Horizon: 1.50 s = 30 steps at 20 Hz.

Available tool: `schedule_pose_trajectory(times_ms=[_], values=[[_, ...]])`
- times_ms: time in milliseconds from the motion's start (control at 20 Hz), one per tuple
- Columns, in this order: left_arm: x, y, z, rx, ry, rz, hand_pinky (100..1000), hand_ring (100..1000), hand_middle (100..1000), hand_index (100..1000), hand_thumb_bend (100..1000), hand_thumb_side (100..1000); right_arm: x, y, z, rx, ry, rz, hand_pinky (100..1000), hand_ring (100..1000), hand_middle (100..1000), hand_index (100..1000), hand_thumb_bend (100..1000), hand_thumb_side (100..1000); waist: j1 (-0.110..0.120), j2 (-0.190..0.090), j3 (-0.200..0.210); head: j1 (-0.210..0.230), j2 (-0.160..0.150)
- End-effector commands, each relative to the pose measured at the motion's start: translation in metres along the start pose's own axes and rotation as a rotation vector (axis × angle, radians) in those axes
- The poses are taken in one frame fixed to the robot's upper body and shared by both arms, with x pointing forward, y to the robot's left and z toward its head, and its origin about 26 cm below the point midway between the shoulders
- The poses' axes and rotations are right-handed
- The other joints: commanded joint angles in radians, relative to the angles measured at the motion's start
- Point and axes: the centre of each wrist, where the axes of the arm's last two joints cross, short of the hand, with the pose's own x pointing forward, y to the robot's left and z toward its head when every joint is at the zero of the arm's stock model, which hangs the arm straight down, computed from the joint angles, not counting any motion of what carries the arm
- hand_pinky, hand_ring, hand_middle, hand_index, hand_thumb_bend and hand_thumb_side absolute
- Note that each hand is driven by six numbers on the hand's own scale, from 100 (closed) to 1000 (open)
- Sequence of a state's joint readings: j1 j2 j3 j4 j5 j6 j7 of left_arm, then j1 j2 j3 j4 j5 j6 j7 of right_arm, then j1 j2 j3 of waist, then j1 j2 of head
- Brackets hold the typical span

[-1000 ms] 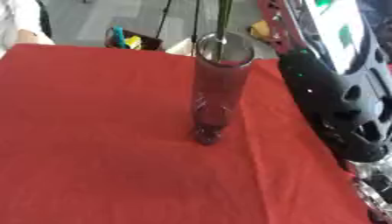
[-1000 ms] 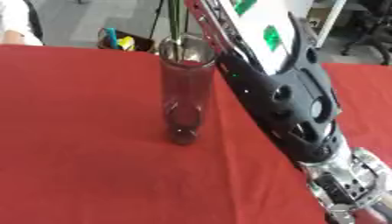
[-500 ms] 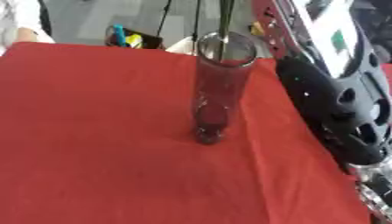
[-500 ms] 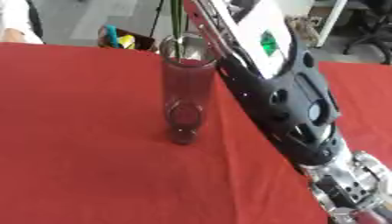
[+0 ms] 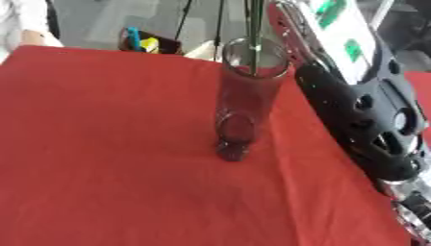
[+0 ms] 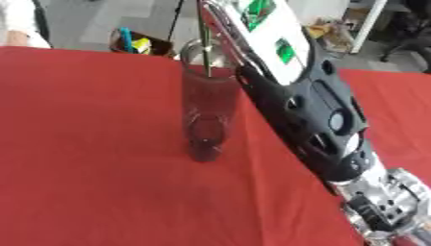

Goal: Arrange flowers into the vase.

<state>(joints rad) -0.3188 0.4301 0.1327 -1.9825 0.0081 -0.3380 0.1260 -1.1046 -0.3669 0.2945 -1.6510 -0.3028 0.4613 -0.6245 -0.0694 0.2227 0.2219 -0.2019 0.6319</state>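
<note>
A tall clear glass vase (image 5: 244, 101) stands upright on the red tablecloth (image 5: 101, 153), a little back of the middle. A thin green flower stem (image 5: 252, 33) comes straight down from the top edge, and its lower end sits just inside the vase's mouth. My right forearm (image 6: 311, 110), black with a white and green panel, rises from the lower right past the vase to the top edge. The right hand lies beyond that edge, and so does the flower's head. My left hand shows in neither view.
Behind the table's far edge stands a dark box (image 5: 147, 43) holding blue and yellow items. A person's white sleeve (image 5: 21, 19) shows at the top left corner. My right forearm runs close beside the vase's right side.
The stem's lower end has come down a little into the vase's mouth, and my right forearm has leaned closer to the vase. The vase has stayed in place.
</note>
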Motion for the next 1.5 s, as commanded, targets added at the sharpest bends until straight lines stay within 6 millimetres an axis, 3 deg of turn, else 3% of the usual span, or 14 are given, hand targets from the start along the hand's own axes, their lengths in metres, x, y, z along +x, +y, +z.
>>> schedule_pose_trajectory(times_ms=[50, 500, 1500], values=[[0.006, 0.001, -0.007, -0.027, -0.036, -0.01, 724, 860, 852, 958, 100, 971, 0.01, -0.012, -0.014, -0.066, -0.057, 0.025, 100, 100, 100, 100, 100, 597, 0.007, -0.013, 0.002, -0.005, -0.013], [0.006, 0.001, -0.008, -0.042, -0.037, -0.012, 724, 860, 853, 958, 100, 971, 0.03, -0.027, -0.026, -0.124, -0.064, -0.045, 100, 100, 100, 100, 100, 578, 0.007, -0.01, -0.008, 0.008, -0.009], [0.007, -0.001, -0.01, -0.06, -0.05, -0.004, 725, 860, 853, 959, 100, 973, 0.014, -0.028, -0.038, -0.17, -0.061, -0.066, 100, 100, 100, 100, 100, 560, 0.013, 0.017, 0.008, -0.005, -0.028]])
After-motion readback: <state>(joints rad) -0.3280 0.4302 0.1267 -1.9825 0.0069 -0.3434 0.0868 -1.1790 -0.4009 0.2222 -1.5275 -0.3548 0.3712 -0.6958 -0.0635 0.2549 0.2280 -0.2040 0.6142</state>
